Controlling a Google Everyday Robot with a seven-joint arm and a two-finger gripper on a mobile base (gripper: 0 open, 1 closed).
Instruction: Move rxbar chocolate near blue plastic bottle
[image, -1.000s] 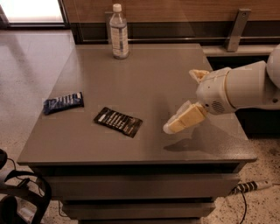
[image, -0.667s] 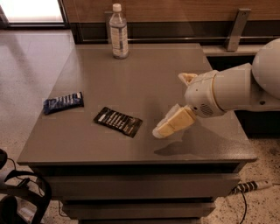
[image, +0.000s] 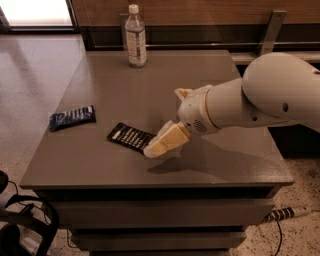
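Observation:
The rxbar chocolate (image: 129, 136), a flat black wrapper with white lettering, lies on the grey table (image: 125, 90) left of centre near the front. The blue plastic bottle (image: 135, 37), clear with a white cap and pale label, stands upright at the table's far edge. My gripper (image: 161, 144), with cream-coloured fingers, reaches in from the right on a white arm (image: 260, 95) and its tip is at the right end of the rxbar, covering that end.
A dark blue wrapper with white print (image: 72, 117) lies at the table's left side. A wooden wall panel and a metal bracket (image: 270, 30) are behind the table. Black cables (image: 20, 220) lie on the floor at the lower left, and a power strip (image: 287, 213) at the lower right.
My arm has moved left across the table and the gripper now reaches the right end of the rxbar. The bars and the bottle have not moved.

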